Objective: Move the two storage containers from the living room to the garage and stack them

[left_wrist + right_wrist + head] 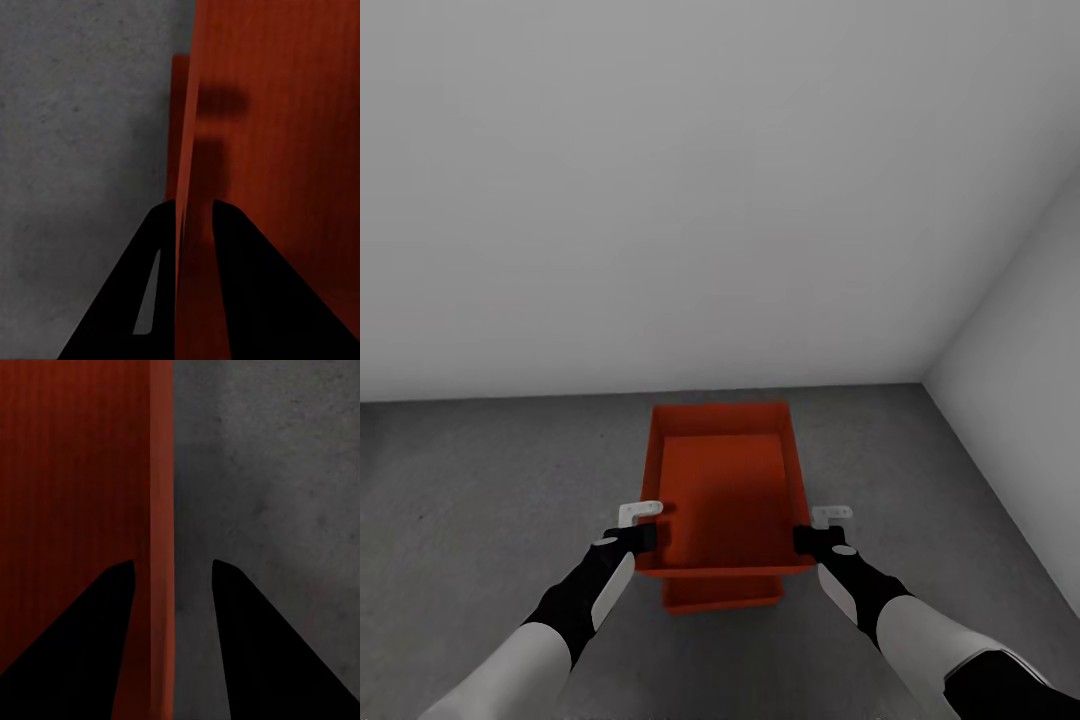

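**In the garage corner: one bin held over the other**

On the dark grey, mottled concrete floor [480, 480], close to where two plain grey-white walls [700, 180] meet, sits the lower storage container [720, 592]. Just a strip of its near end can be seen under the upper storage container [722, 490], which lies directly above it with its open side up and its long axis pointing toward the back wall.

The left gripper [643, 530] pinches the upper bin's left wall near the near corner; in the left wrist view the thin red-orange wall runs between the two dark fingers [142, 300], one inside the bin and one outside. The right gripper [815, 535] straddles the right wall in the same way; in the right wrist view the rim stands between its fingers [270, 660] with a visible gap on the outer side, so it is not pressed fully together.

Whether the upper bin already rests on the lower one or hangs just above it cannot be told. Most of the lower bin is hidden, and the room's other walls are cut off by the frame.
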